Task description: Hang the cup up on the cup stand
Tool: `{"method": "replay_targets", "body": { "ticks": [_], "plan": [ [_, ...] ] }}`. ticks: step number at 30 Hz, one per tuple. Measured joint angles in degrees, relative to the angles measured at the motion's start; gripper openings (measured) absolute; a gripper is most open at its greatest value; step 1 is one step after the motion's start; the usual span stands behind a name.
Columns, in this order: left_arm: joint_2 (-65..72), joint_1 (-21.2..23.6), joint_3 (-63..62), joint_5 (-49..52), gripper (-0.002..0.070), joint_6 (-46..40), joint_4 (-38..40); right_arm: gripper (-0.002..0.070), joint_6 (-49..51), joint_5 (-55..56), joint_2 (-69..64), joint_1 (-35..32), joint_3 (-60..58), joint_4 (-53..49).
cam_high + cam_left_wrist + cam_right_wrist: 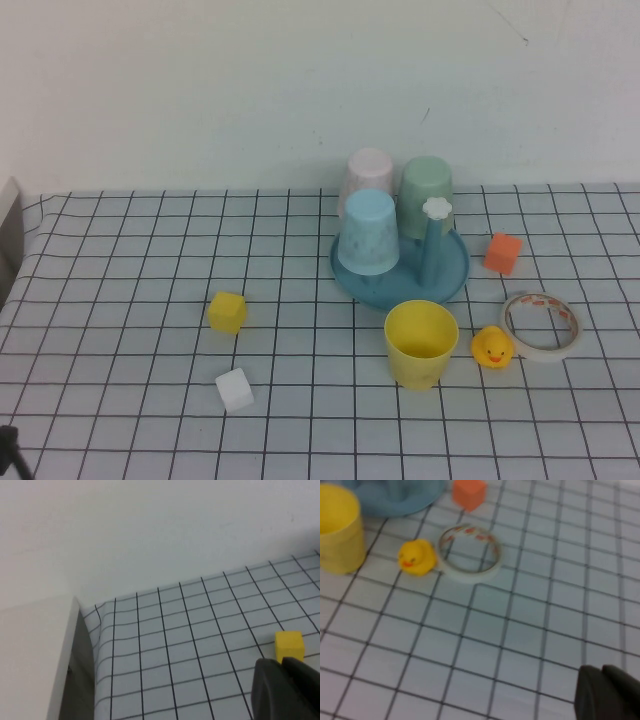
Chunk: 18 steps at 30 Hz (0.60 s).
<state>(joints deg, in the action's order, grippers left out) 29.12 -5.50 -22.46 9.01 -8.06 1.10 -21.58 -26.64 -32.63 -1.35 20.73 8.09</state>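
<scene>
The yellow cup stands upright, mouth up, on the checked cloth just in front of the blue cup stand. Light blue, pink and pale green cups sit upside down on the stand. One blue peg with a white flower knob is bare. The right wrist view shows the cup and the stand far from my right gripper, which is shut and empty. My left gripper is shut and empty over the cloth's left side. Neither gripper shows in the high view.
A yellow duck and a white tape roll lie right of the cup. An orange cube sits right of the stand. A yellow cube and a white cube lie to the left. A grey panel borders the cloth's left edge.
</scene>
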Motion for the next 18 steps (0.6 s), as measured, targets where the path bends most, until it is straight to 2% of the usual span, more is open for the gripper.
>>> {"method": "replay_targets", "body": {
  "ticks": [6,11,18],
  "plan": [
    [6.0,0.0,0.0,-0.4,-0.0003,0.3,1.7,-0.0001,-14.3,1.6,-11.3,1.7,1.5,14.4],
    [9.2,0.0,0.0,-2.7,-0.0003,2.7,4.5,-0.0001,-25.2,2.0,-22.0,4.7,7.2,23.5],
    [9.4,0.0,0.0,-2.9,-0.0003,3.3,5.2,0.0010,-28.2,2.9,-42.3,13.0,21.5,25.7]
  ]
}}
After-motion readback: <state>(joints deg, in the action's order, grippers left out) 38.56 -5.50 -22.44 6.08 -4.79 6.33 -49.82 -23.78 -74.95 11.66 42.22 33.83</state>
